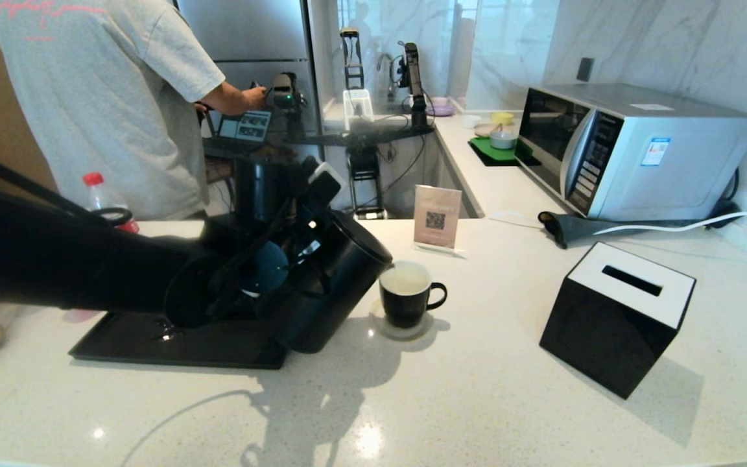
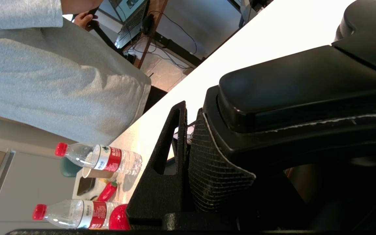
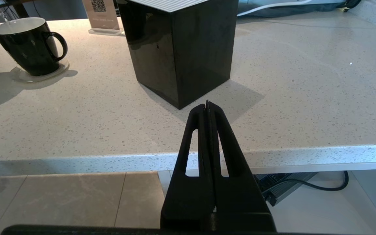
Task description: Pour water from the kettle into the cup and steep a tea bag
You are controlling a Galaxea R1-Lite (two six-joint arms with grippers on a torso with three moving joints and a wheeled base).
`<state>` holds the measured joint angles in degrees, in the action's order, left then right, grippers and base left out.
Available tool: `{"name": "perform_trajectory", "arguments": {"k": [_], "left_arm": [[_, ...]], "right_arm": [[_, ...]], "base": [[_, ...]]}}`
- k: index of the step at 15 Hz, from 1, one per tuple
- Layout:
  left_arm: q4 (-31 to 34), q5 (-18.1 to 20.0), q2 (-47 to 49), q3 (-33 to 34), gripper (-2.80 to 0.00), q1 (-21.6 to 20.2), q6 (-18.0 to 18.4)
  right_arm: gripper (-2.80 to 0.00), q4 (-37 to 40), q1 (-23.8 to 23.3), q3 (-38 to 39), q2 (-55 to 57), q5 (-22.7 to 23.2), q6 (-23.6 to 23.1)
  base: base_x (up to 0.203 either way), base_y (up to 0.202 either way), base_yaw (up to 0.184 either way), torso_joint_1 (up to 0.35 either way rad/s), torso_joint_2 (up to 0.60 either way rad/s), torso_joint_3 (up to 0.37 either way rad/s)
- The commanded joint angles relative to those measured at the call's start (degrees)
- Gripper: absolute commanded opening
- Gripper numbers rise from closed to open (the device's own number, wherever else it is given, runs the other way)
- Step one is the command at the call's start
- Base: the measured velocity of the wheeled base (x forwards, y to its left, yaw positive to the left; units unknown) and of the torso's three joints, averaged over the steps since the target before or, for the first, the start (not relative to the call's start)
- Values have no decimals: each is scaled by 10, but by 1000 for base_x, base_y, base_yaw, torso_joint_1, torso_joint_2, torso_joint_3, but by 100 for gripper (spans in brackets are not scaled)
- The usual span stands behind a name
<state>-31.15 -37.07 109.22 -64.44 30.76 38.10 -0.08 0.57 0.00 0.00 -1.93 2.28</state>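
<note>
Countertop: kettle in left end effector

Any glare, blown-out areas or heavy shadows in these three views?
Head view: bright glints on the counter, with the kettle casting a dark shadow toward the camera. Left wrist view: the counter is blown out white. Right wrist view: even light, soft shadow beside the black box.

No words can be read; only a QR code shows on the small card stand.
</note>
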Motion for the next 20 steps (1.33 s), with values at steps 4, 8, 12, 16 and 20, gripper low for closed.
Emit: {"name": "perform_trajectory", "arguments": {"k": [4, 8, 12, 16, 20], "left_arm": [[-1, -2, 1, 0, -280, 2, 2], [-1, -2, 1, 2, -280, 7, 2], [-1, -2, 0, 3, -280, 9, 2], [-1, -2, -1, 3, -280, 10, 3], [-1, -2, -1, 5, -280, 13, 3]], "right_arm": [[-280, 0, 0, 0, 0, 0, 0], [-280, 0, 0, 0, 0, 0, 0], [-280, 0, 0, 0, 0, 0, 0], [-280, 0, 0, 0, 0, 0, 0], [-280, -1, 0, 0, 0, 0, 0]], "base": [[0, 0, 0, 0, 0, 0], [0, 0, 0, 0, 0, 0], [0, 0, 0, 0, 0, 0], [0, 0, 0, 0, 0, 0], [0, 0, 0, 0, 0, 0]]}}
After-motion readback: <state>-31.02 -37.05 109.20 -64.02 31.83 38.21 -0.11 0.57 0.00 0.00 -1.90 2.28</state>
